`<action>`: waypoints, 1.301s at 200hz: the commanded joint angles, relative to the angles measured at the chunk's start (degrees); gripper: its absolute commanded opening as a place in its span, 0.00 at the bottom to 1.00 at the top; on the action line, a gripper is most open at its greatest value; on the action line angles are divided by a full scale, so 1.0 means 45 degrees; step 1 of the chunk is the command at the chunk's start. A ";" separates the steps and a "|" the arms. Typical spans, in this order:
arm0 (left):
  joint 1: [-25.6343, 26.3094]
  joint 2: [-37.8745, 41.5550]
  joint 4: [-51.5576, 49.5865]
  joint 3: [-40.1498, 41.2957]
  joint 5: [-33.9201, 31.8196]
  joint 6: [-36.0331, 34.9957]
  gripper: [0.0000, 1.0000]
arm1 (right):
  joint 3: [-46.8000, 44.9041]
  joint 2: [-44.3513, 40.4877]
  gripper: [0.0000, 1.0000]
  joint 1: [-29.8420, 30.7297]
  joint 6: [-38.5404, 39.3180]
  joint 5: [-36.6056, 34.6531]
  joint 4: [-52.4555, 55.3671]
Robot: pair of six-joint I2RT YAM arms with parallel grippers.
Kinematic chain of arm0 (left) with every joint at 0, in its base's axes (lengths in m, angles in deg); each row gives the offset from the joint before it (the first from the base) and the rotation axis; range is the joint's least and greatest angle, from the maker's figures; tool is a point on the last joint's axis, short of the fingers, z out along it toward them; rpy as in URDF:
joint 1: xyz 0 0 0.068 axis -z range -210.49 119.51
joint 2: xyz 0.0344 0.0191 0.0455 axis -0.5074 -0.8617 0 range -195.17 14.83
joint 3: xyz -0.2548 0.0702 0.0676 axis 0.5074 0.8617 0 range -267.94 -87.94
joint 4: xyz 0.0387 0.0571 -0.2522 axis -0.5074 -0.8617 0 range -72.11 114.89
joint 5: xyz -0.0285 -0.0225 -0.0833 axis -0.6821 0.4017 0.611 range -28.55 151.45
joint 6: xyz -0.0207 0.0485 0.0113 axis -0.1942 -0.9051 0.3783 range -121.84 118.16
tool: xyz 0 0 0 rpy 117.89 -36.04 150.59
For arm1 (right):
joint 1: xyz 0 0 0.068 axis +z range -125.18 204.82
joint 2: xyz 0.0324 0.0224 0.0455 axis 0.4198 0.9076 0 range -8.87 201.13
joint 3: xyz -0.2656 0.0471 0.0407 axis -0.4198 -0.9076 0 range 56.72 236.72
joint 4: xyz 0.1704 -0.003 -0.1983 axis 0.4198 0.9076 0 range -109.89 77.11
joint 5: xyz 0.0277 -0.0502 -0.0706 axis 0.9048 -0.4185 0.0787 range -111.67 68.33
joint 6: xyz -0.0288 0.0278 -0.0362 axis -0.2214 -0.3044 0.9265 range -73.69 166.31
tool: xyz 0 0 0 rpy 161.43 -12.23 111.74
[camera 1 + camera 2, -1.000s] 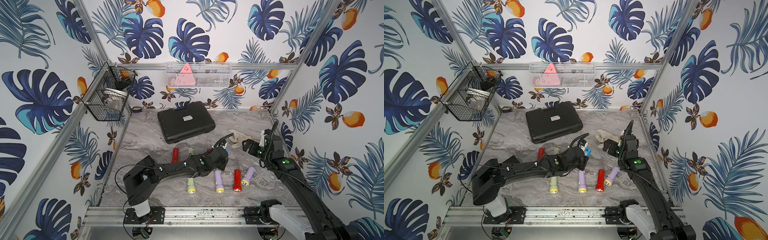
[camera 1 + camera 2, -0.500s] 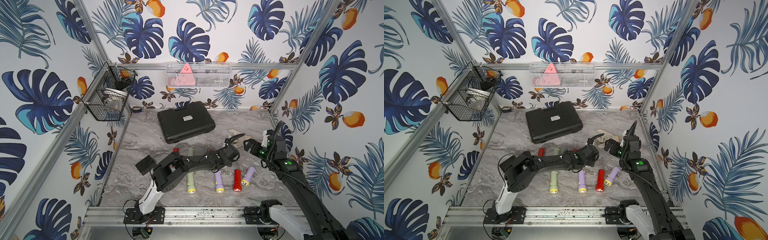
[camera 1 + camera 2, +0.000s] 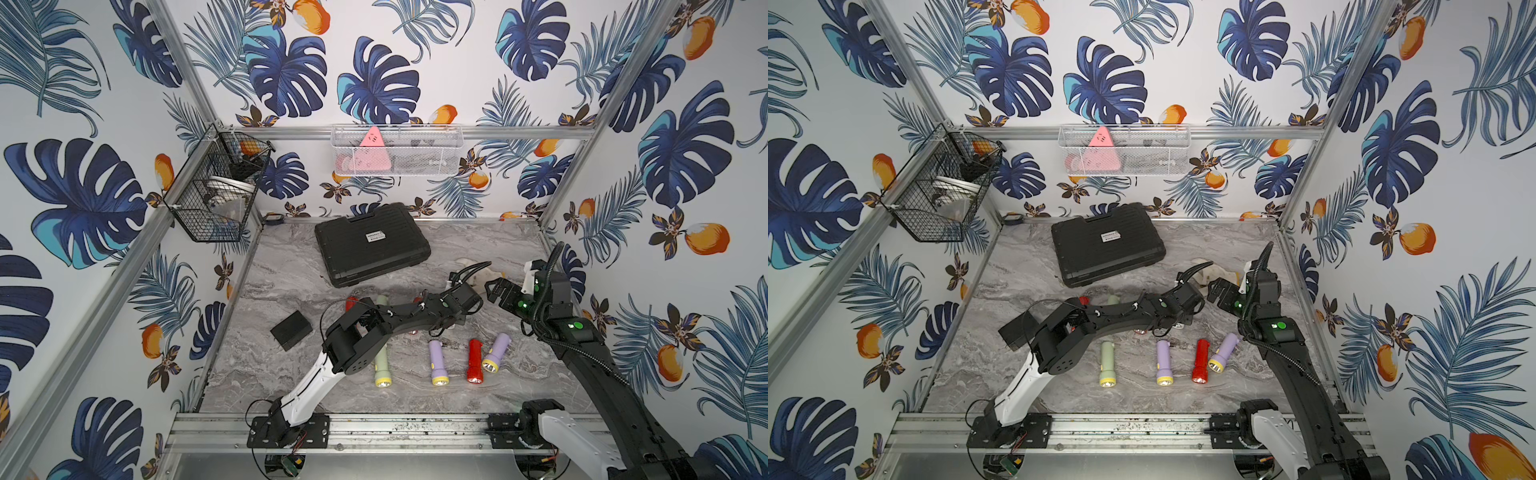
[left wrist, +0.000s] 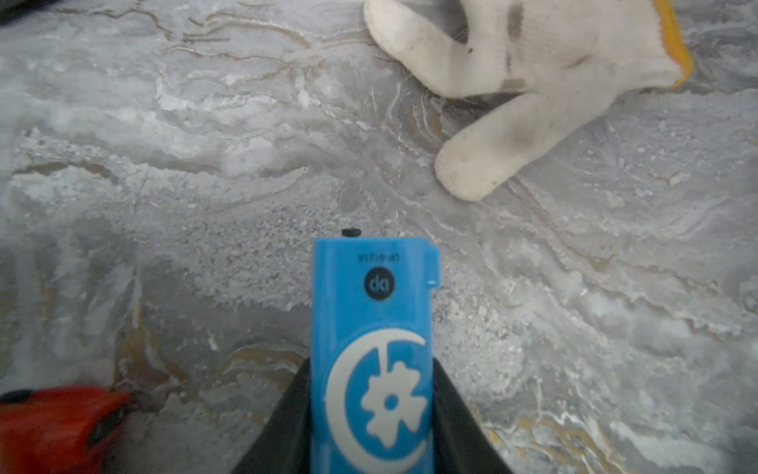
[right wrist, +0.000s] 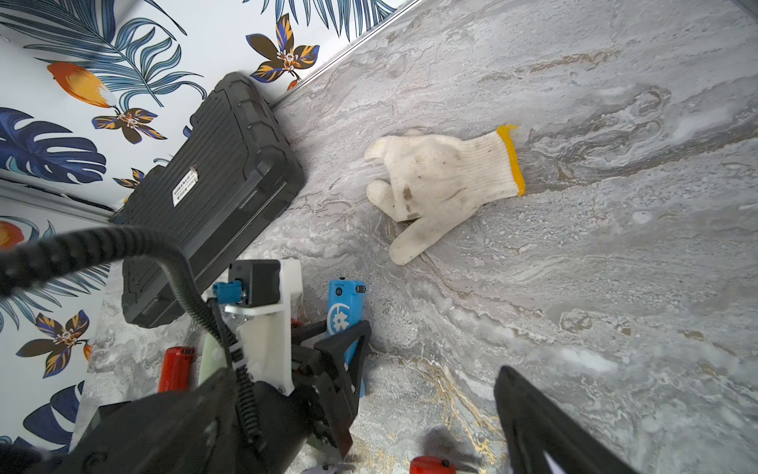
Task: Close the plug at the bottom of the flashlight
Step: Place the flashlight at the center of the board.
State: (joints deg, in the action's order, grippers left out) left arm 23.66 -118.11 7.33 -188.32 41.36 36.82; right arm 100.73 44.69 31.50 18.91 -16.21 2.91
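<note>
On the counter (image 3: 257,291), the case (image 3: 371,243) lay well beyond both claws. The left claw (image 4: 371,369) gripped the blue flashlight (image 4: 371,303), whose end jutted ahead of it toward a glove (image 4: 533,61). The right claw (image 3: 495,290) hung released, empty, nearby.

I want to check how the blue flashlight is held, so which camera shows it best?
The left wrist view: the blue flashlight fills the middle, sharp and close, clamped in the left gripper. The right wrist view shows it smaller, partly behind that gripper. In both top views the left arm hides it.
</note>
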 commanded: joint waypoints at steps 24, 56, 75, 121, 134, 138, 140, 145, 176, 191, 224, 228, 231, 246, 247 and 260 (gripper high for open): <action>-0.0048 -0.0417 -0.0599 -0.0415 -0.0029 0.0317 0.27 | 0.0071 -0.0002 1.00 -0.0014 -0.0020 0.0098 0.0000; -0.0041 -0.0214 -0.0357 -0.0389 -0.0061 0.0287 0.63 | 0.0055 -0.0071 1.00 -0.0019 0.0025 0.0274 -0.0119; -0.0042 -0.0007 -0.0375 -0.0515 -0.0109 0.0139 0.66 | 0.0098 -0.0142 1.00 -0.0037 0.0014 0.0247 -0.0151; -0.0061 0.1078 -0.0199 -0.0498 -0.0294 -0.0542 0.68 | 0.0535 -0.0472 1.00 -0.0093 -0.0083 -0.0133 0.0260; -0.0071 0.1601 -0.0098 -0.0297 -0.0406 -0.0821 0.68 | 0.0639 -0.0638 1.00 -0.0097 -0.0079 -0.0193 0.0404; -0.0089 0.1776 -0.0041 -0.0187 -0.0406 -0.0912 0.68 | 0.0659 -0.0689 1.00 -0.0097 -0.0078 -0.0190 0.0457; -0.0097 0.1889 -0.0018 -0.0129 -0.0390 -0.0953 0.68 | 0.0677 -0.0715 1.00 -0.0097 -0.0068 -0.0185 0.0483; -0.0133 0.2117 0.0061 0.0060 -0.0362 -0.1034 0.68 | 0.0717 -0.0768 1.00 -0.0097 -0.0047 -0.0143 0.0543; -0.0493 0.4108 0.0849 0.1954 -0.0309 -0.1366 0.68 | 0.1006 -0.0696 1.00 -0.0092 0.0054 0.0577 0.0849; -0.0744 0.5148 0.0856 0.2974 -0.0270 -0.1716 0.68 | 0.1025 -0.0565 1.00 -0.0080 0.0002 0.1082 0.0801; -0.1363 0.8025 0.0491 0.5758 -0.0482 -0.2538 0.68 | 0.0883 -0.0163 1.00 -0.0058 -0.0300 0.1919 0.0535; -0.1425 0.8417 0.0452 0.6145 -0.0494 -0.2595 0.68 | 0.0849 -0.0105 1.00 -0.0058 -0.0386 0.2010 0.0461; -0.1498 0.8690 0.0405 0.6382 -0.0461 -0.2635 0.68 | 0.0797 -0.0047 1.00 -0.0058 -0.0444 0.2086 0.0388; -0.1716 0.9935 -0.0026 0.7432 -0.0466 -0.2764 0.68 | 0.0619 0.0274 1.00 0.0008 -0.0789 0.2539 -0.0048; -0.1719 1.0013 -0.0064 0.7496 -0.0470 -0.2767 0.68 | 0.0605 0.0299 1.00 0.0014 -0.0807 0.2548 -0.0078; -0.1813 1.0936 -0.0632 0.8112 -0.0519 -0.2760 0.68 | 0.0519 0.0617 1.00 0.0177 -0.0984 0.2655 -0.0320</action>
State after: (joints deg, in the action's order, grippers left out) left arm 16.07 -74.73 8.57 -156.02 40.07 26.50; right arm 103.64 45.78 31.48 16.86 -7.47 4.88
